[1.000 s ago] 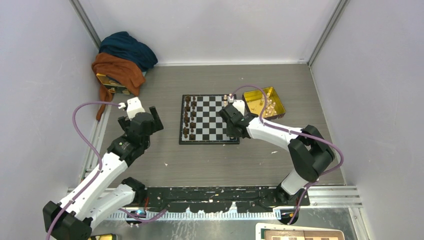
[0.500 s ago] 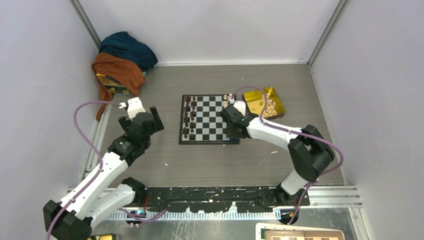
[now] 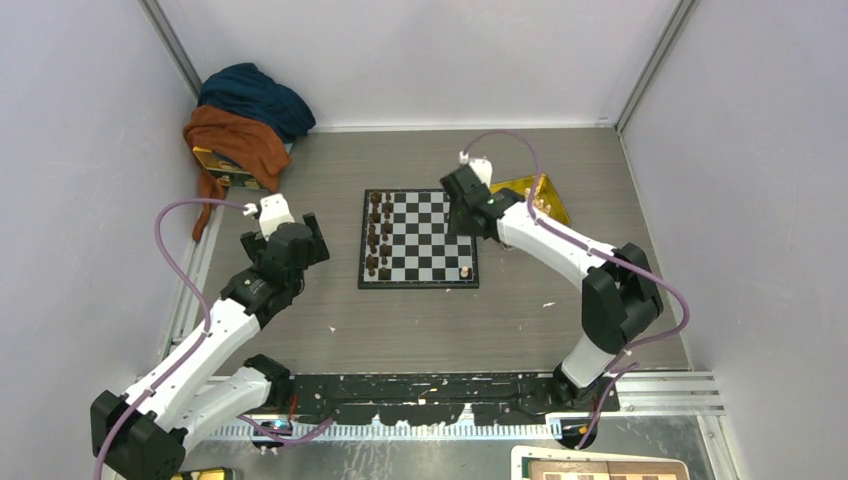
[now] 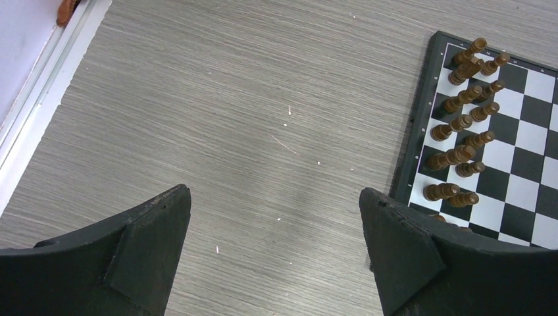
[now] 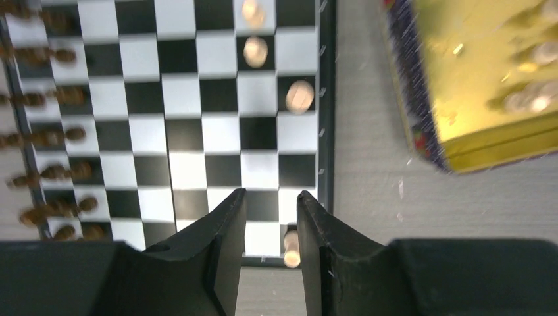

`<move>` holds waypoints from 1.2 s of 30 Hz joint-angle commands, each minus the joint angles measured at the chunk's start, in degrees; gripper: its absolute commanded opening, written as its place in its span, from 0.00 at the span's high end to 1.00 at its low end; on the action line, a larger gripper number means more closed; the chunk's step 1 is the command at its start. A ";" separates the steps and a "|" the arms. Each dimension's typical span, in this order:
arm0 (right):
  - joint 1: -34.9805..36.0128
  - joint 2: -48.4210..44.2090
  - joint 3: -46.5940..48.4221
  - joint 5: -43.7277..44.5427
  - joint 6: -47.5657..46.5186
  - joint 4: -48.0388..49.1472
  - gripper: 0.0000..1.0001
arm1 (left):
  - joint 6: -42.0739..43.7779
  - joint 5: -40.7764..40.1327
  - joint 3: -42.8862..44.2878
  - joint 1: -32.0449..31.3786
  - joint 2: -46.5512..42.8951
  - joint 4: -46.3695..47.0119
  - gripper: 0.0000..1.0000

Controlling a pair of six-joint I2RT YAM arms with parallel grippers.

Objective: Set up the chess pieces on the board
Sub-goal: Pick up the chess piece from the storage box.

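Note:
The board (image 3: 425,240) lies mid-table. One light-tan chess piece (image 3: 465,270) stands alone on its near right corner square, also seen as the piece (image 5: 291,247) just behind my right fingertip. Three more light pieces (image 5: 299,95) stand along the board's (image 5: 191,131) right side. My right gripper (image 3: 458,218) hovers over that side; in its wrist view the gripper (image 5: 271,197) is open, nothing between the fingers. My left gripper (image 3: 313,240) hangs wide open and empty over bare table, left of the board (image 4: 520,191); seen up close, the gripper (image 4: 273,197) holds nothing.
Dark brown pieces (image 3: 378,235) fill the board's two left columns, also visible as brown pieces (image 4: 464,155). A shiny yellow tray (image 3: 548,198) with more light pieces (image 5: 533,99) sits right of the board. Blue and orange cloths (image 3: 245,120) lie in the back left corner.
My right gripper opened, left a light piece on the board's near right corner, then rose and moved to the far side by the tray. The left arm barely shifted.

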 commanded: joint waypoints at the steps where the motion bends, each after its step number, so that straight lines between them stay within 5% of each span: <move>1: -7.51 2.25 7.87 1.14 -2.89 -0.82 0.60 | 0.80 -2.02 2.07 -0.27 0.56 3.81 0.00; 13: -24.17 15.95 19.31 0.40 -5.59 0.60 0.60 | 2.30 -3.00 2.20 -0.27 2.78 4.83 0.00; 36: -30.28 24.66 24.62 -1.33 -7.10 2.84 0.60 | 2.57 -2.46 2.64 -0.27 8.65 7.96 0.00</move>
